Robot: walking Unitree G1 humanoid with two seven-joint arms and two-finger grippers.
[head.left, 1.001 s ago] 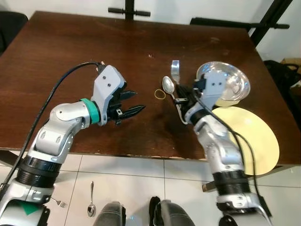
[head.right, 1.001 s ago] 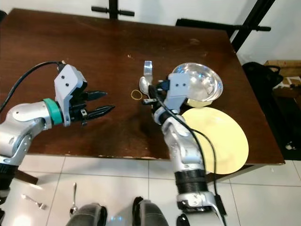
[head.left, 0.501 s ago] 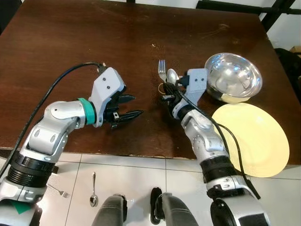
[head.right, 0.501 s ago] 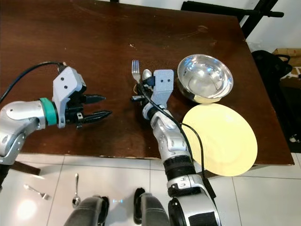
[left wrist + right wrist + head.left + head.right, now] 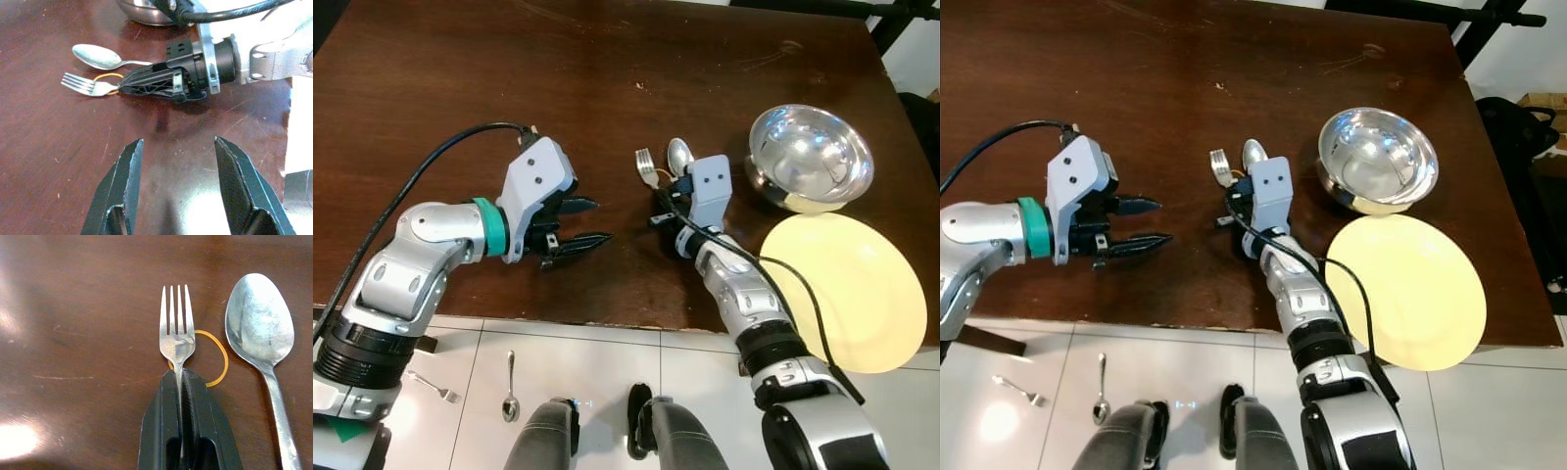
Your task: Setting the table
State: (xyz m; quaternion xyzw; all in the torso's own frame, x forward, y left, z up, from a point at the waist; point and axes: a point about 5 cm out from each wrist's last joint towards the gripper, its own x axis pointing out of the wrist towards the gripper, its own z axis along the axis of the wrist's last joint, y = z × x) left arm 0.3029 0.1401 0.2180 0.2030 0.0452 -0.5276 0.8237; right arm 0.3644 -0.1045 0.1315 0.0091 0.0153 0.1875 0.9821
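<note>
The right gripper (image 5: 182, 382) has come away from the steel bowl (image 5: 811, 157) and moved left across the table, and it now grips a fork (image 5: 176, 335) by the handle. The fork's tines lie over the yellow rubber band (image 5: 215, 357), just left of the spoon (image 5: 261, 333).

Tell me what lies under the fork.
A yellow rubber band lies on the brown table beneath the fork; part of its loop is hidden by the fork's neck and the right gripper fingers.
</note>
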